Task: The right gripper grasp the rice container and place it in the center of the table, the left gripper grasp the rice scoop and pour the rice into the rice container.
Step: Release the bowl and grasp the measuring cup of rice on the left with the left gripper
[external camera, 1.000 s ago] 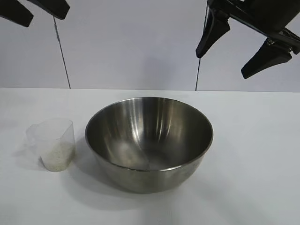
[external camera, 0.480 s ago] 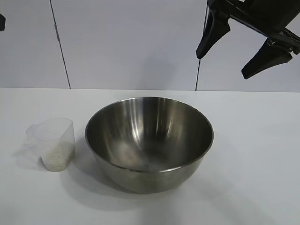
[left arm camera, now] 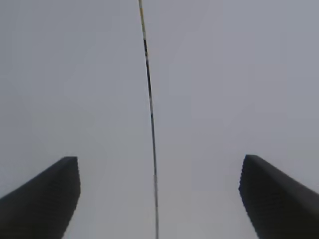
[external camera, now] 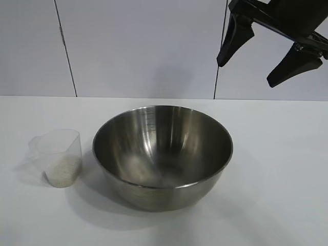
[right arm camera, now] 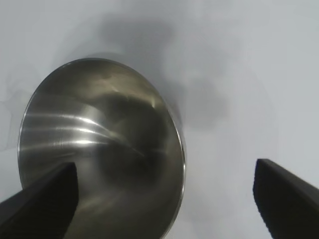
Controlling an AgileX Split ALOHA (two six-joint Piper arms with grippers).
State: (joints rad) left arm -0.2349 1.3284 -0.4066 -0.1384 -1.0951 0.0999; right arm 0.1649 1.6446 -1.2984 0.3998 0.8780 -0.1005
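Observation:
The rice container point(external camera: 163, 154), a large shiny steel bowl, stands upright in the middle of the white table point(external camera: 277, 169). The rice scoop point(external camera: 57, 156), a small translucent cup, stands apart to its left with rice point(external camera: 62, 170) in its bottom. My right gripper point(external camera: 245, 73) hangs open, high above the bowl's right side, holding nothing. In its wrist view the right gripper point(right arm camera: 164, 167) straddles the rim of the rice container point(right arm camera: 99, 149) from well above. My left gripper point(left arm camera: 159, 158) is out of the exterior view. Its wrist view shows it open and empty, facing a plain wall.
A pale panelled wall with dark vertical seams point(external camera: 65, 48) stands behind the table. One such seam point(left arm camera: 151, 124) runs between the left gripper's fingers in the left wrist view. Bare tabletop lies to the bowl's right and in front of it.
The left gripper's fingers, seen at the top left a second ago, have left the exterior view. The right gripper has sunk slightly. Bowl and cup have not moved.

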